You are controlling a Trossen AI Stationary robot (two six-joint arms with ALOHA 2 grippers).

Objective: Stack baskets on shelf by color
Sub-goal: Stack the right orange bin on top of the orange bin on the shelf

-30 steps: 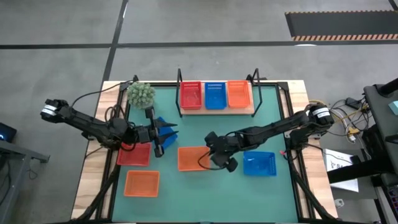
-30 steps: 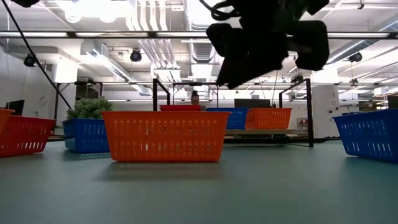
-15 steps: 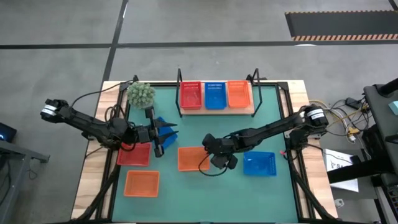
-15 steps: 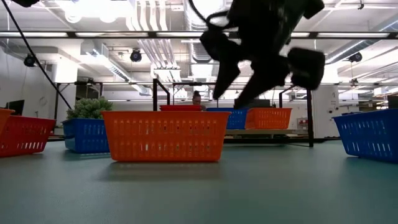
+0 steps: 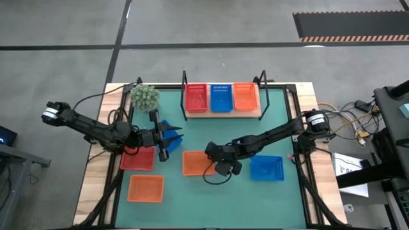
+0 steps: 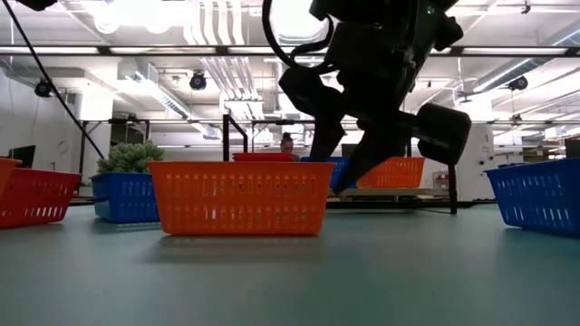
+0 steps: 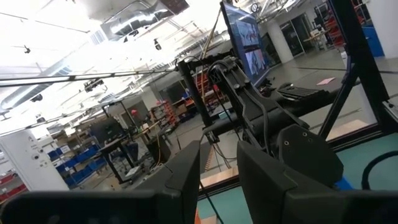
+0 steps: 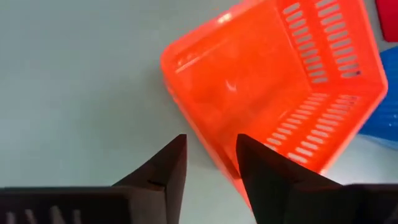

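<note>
Orange basket [image 5: 145, 188] nearest on the green mat [image 5: 211, 201], right gripper [image 5: 214, 161] parted over the rim of a 2nd orange basket [image 5: 195, 163], left gripper [image 5: 167, 138] empty high above a blue basket [image 5: 169, 131], 3 baskets on the shelf [image 5: 255, 114] beyond.

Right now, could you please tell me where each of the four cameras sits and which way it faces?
High view: overhead, straight down; both arms, shelf, baskets.
Low view: mat level, facing the shelf; right hand descending behind the orange basket.
Left wrist view: on the left arm, tilted up into the room; its fingers.
Right wrist view: on the right arm, looking down; fingers straddling the basket's rim.
Shared: high, low and right wrist views show that orange basket.
</note>
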